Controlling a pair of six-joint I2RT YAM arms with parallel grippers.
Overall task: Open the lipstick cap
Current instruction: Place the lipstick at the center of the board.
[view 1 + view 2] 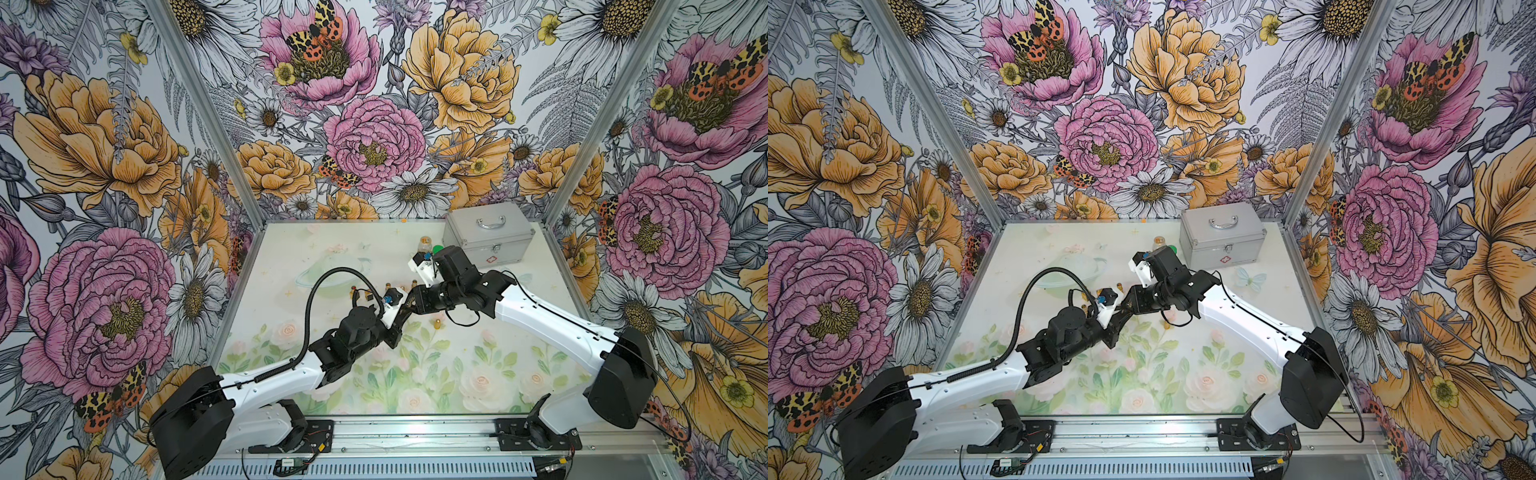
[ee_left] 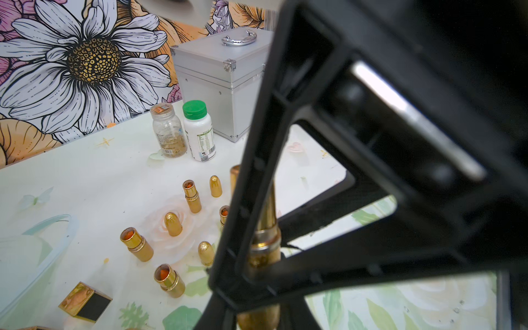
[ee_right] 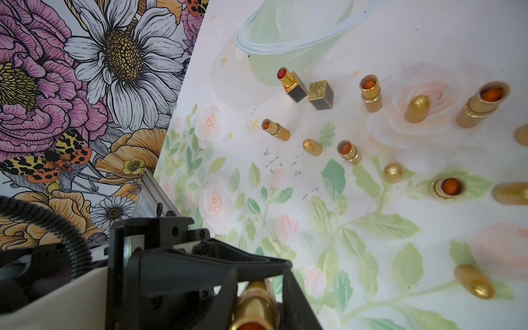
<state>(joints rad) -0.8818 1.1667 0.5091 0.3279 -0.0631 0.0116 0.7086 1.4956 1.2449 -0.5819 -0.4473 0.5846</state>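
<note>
The left gripper [image 1: 404, 312] is clamped on a gold cylindrical lipstick tube [image 2: 267, 217], held above the floral-printed table [image 1: 457, 374] at mid-workspace. Its smooth inner sleeve is bare and an orange stick [image 3: 251, 326] shows at the end, so the cap looks already off. The right gripper [image 1: 414, 302] meets it there, its jaws slightly open, but whether they are moving I cannot tell. To the right a gold bullet-shaped cap [image 1: 436, 324] rests on the table — little seems left.
</note>
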